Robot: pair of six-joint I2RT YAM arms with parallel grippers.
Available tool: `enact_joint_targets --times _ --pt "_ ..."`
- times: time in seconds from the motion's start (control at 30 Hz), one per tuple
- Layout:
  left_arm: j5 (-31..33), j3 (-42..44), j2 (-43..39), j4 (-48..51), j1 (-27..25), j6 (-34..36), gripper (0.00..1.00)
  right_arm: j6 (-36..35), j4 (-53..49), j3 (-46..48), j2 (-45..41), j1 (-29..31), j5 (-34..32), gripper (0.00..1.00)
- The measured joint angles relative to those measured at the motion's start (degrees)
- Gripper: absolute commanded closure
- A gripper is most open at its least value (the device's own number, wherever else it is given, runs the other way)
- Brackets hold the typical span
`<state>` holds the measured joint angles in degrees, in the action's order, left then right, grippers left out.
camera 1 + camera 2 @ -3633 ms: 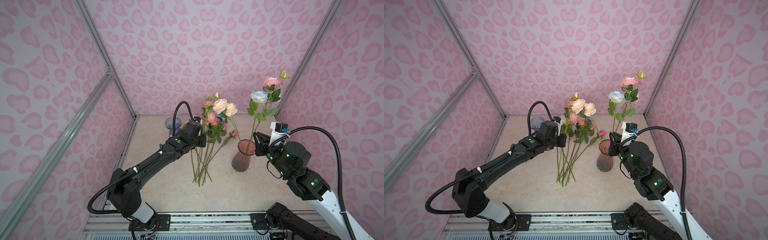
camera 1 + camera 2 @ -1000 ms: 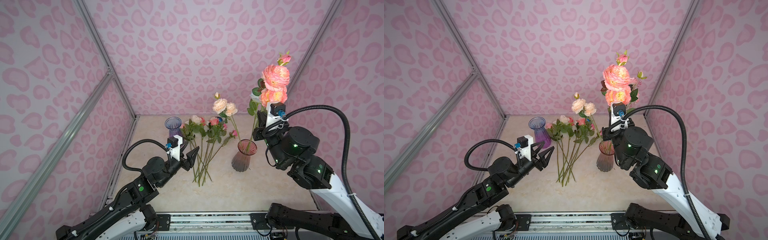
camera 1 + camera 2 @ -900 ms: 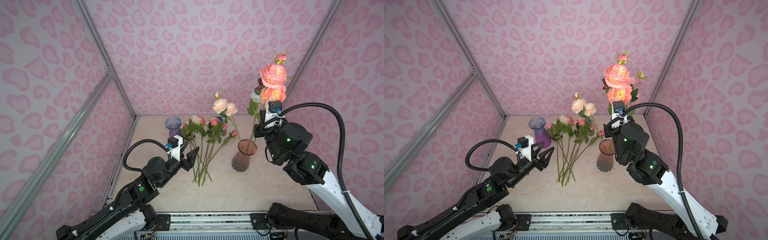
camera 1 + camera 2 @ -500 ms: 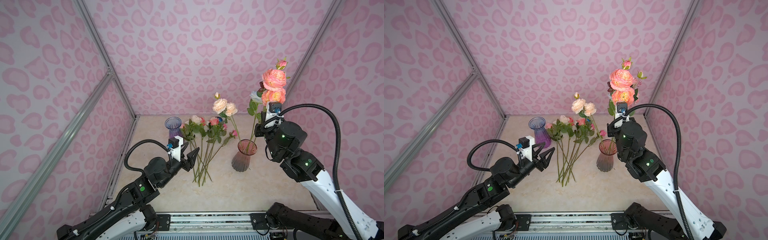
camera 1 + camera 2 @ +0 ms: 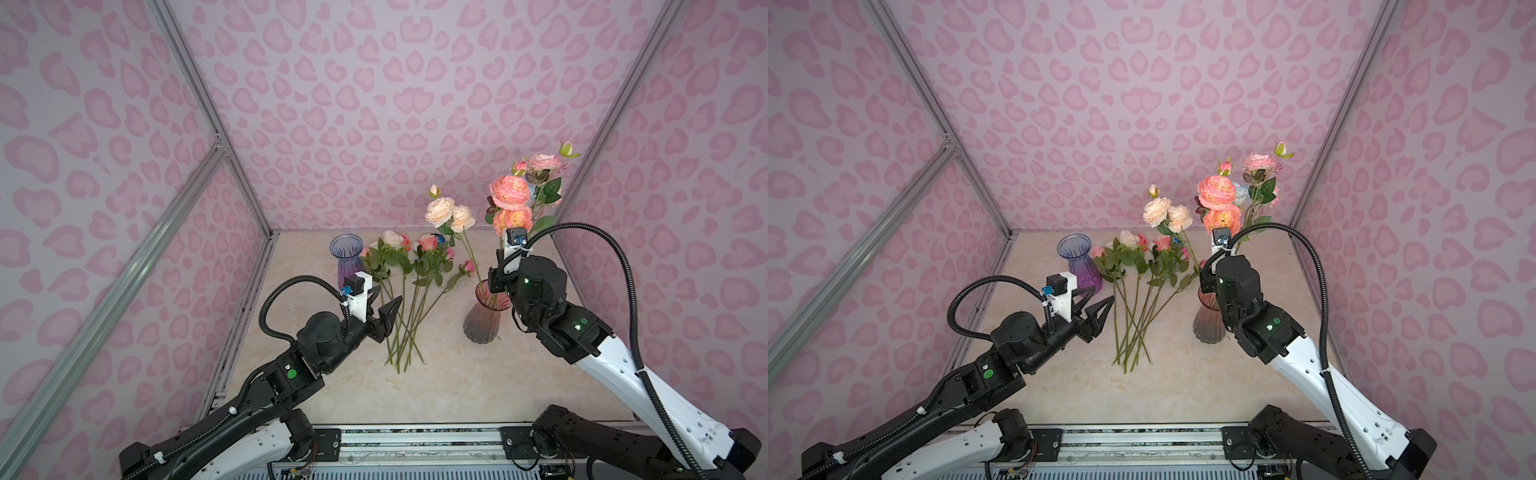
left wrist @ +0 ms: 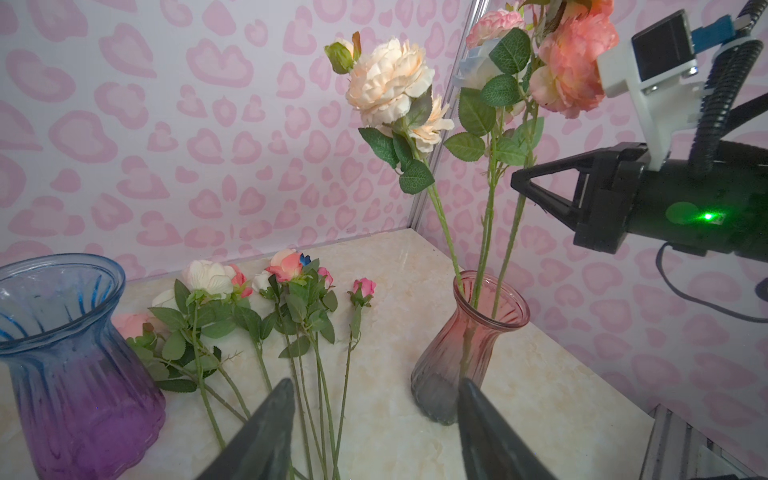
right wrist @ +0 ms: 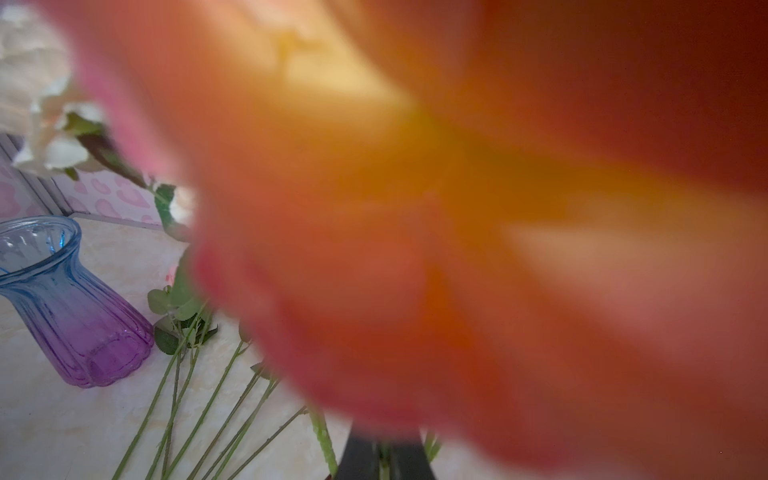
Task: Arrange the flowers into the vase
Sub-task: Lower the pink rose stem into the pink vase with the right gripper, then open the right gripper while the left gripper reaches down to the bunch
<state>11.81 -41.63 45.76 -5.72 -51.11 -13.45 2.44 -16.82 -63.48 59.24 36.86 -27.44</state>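
My right gripper [image 6: 524, 189] is shut on the green stem of a coral-pink flower [image 5: 509, 193], holding it upright over the pink glass vase [image 5: 482, 324]. Below the fingers the stem runs down to the vase mouth [image 6: 492, 291]. The bloom [image 7: 457, 208] fills the right wrist view as a blur; under it the shut gripper [image 7: 384, 455] pinches the stem. Cream roses [image 5: 446, 212] and a pink rose [image 5: 542, 160] stand in the vase. Several more flowers [image 5: 409, 282] lie on the table. My left gripper [image 5: 384, 307] hangs open and empty over their stems [image 6: 320, 399].
A blue-to-purple glass vase [image 5: 347, 259] stands empty at the back left, beside the lying flowers. Pink patterned walls with metal posts close in the beige table [image 5: 436, 386] on three sides. The right arm's cable loops up next to the standing flowers.
My right arm has taken hold of the coral-pink flower and brought it over the pink vase. The left arm has moved up and its gripper has opened.
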Motion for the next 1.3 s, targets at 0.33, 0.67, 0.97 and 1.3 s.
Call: enact_joint_targets --times 0.33,0.67,0.97,1.3 --pt "0.0 0.37 2.27 0.0 0.04 -0.63 0.37 2.99 -2.36 2.75 0.83 -0.79 -1.75 0.72" --pt "0.85 0.35 4.68 -0.04 0.07 -1.14 0.37 5.09 -4.15 2.43 -4.09 -0.96 -2.36 0.7" --pt "7.85 -3.58 15.93 4.42 5.4 -7.54 0.42 7.28 -5.6 0.15 -10.54 0.55 -0.24 0.75" --pt "5.49 -16.98 42.47 17.38 11.78 -15.78 0.63 10.03 -5.4 2.78 -13.64 0.85 3.02 0.79"
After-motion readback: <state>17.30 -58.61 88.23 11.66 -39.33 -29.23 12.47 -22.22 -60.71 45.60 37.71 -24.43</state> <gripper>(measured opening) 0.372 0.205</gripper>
